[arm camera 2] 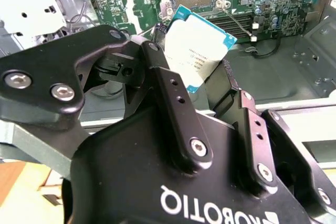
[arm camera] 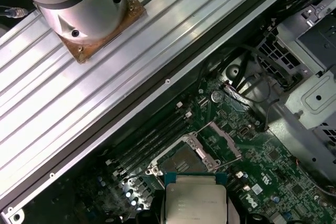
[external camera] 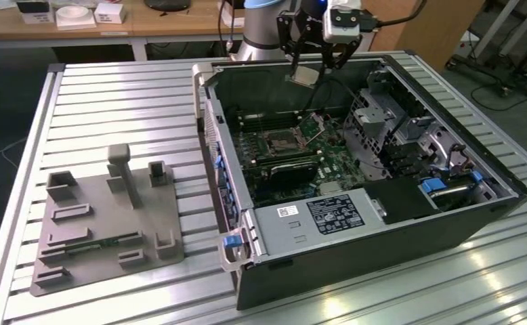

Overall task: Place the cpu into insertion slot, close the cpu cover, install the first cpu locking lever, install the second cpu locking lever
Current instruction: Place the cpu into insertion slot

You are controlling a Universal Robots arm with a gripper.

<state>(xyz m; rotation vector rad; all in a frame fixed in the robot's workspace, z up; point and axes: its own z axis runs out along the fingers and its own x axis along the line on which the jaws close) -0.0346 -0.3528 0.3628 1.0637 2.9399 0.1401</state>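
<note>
My gripper [external camera: 306, 72] hangs above the back of the open computer case [external camera: 245, 271], shut on the cpu [external camera: 304, 76]. The cpu is a flat square chip with a silver-grey top and a teal edge, pinched by two opposite sides between the black fingers [arm camera 2: 157, 59], as the second wrist view shows it [arm camera 2: 195, 45]. Below it on the green board lies the insertion slot [external camera: 277, 143], dark and uncovered, also seen in the first wrist view [arm camera: 184, 159]. The cpu cover [external camera: 315, 127] stands swung up beside the slot [arm camera: 227, 140]. The cpu [arm camera: 195, 202] is well above the slot, not touching it.
The case walls rise around the board. A metal drive cage [external camera: 381, 108] and cables stand at the exterior view's right of the slot, and a black card [external camera: 286, 175] lies nearer the front. A grey fixture plate [external camera: 106, 223] sits on the slatted table at the exterior view's left.
</note>
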